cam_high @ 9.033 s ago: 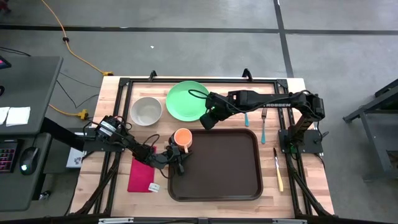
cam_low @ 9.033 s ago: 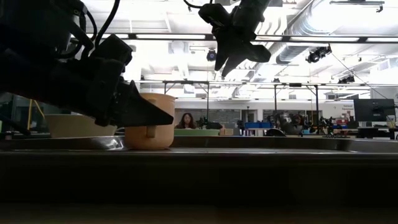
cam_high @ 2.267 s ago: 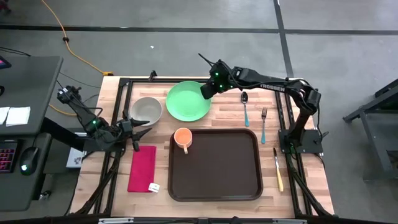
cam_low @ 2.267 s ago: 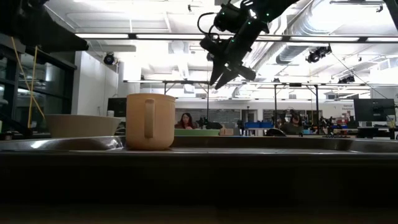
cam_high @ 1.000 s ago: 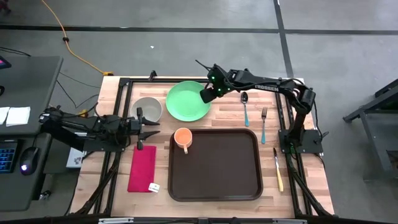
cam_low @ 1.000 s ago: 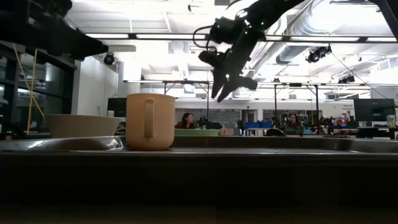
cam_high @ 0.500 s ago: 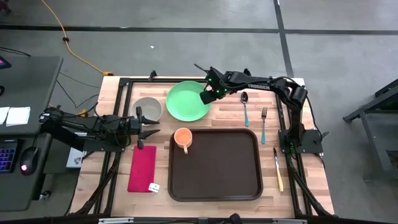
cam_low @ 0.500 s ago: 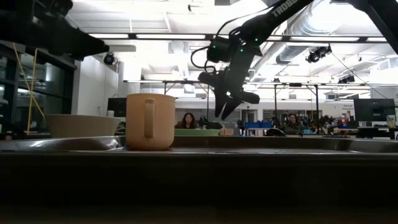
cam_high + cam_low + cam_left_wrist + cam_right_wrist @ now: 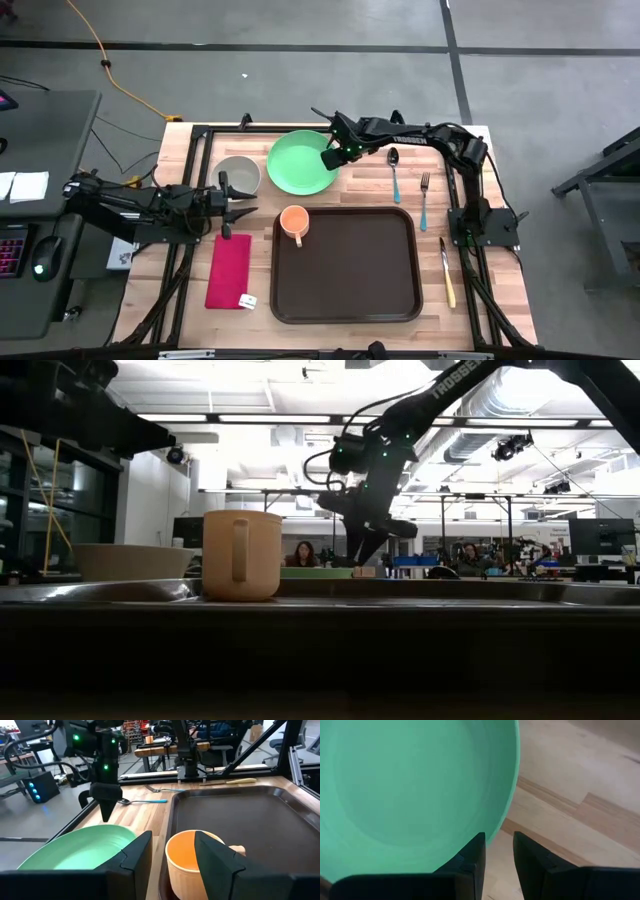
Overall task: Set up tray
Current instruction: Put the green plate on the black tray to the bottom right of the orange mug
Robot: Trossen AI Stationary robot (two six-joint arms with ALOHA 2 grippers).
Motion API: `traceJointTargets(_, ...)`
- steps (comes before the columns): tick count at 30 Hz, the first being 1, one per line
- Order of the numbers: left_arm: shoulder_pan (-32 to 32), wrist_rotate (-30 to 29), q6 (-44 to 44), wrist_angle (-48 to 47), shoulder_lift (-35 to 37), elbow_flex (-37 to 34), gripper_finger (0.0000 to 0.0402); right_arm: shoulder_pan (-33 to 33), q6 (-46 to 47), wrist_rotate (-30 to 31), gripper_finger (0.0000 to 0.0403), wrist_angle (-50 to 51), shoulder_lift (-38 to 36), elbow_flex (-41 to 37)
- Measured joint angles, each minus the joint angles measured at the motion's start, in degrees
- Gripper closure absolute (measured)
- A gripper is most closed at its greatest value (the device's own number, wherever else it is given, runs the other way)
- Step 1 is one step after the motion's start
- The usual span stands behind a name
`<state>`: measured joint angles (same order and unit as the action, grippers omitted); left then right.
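The dark brown tray point(image 9: 350, 275) lies at the table's middle. An orange cup point(image 9: 293, 221) stands upright on its base in the tray's far left corner, seen too in the low view point(image 9: 241, 555). Beyond the tray lies a round green plate point(image 9: 300, 163). My right gripper point(image 9: 331, 158) hangs just above the plate's right rim point(image 9: 512, 795), pointing steeply down, fingers open and touching nothing; it also shows in the low view point(image 9: 365, 556). My left gripper point(image 9: 238, 209) waits open and level at the table's left, left of the cup point(image 9: 192, 860).
A pale bowl point(image 9: 237, 177) sits left of the plate. A red napkin point(image 9: 229, 270) lies left of the tray. A spoon point(image 9: 395, 176) and fork point(image 9: 424, 197) lie right of the plate, and a knife point(image 9: 447, 272) right of the tray.
My right gripper has come down toward the green plate's right rim and tipped a little steeper, its fingers keeping the same gap. The plate, cup and tray have stayed put.
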<state>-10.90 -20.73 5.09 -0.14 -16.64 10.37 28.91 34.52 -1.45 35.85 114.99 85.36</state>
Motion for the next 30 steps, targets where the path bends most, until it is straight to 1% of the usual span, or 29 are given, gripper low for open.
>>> traceJointTargets(3,0.0,-0.41,-0.37,0.0,0.0,0.0,0.0222,0.0,-0.01,-0.23,0.0324,-0.54,0.42,0.0)
traceJointTargets(8,0.02,-1.4,-0.43,0.0,0.0,0.0,0.0222,0.35,-0.28,1.54,0.0324,-1.13,0.38,0.0)
traceJointTargets(12,0.0,-1.46,-0.45,0.0,0.0,0.0,0.0222,0.76,-0.04,0.51,0.0324,-1.63,0.6,0.0)
traceJointTargets(16,0.0,-1.49,-0.47,0.0,0.0,0.0,0.0222,0.76,-0.21,0.72,0.0324,-3.31,0.95,0.0)
traceJointTargets(22,0.0,-1.46,-0.55,0.04,0.02,0.0,0.0222,1.2,-0.01,-1.33,0.0324,-3.88,2.74,0.02)
traceJointTargets(30,0.0,-1.44,-0.67,0.02,0.0,0.0,0.0222,1.09,-0.01,-1.24,0.0324,-4.4,4.81,0.02)
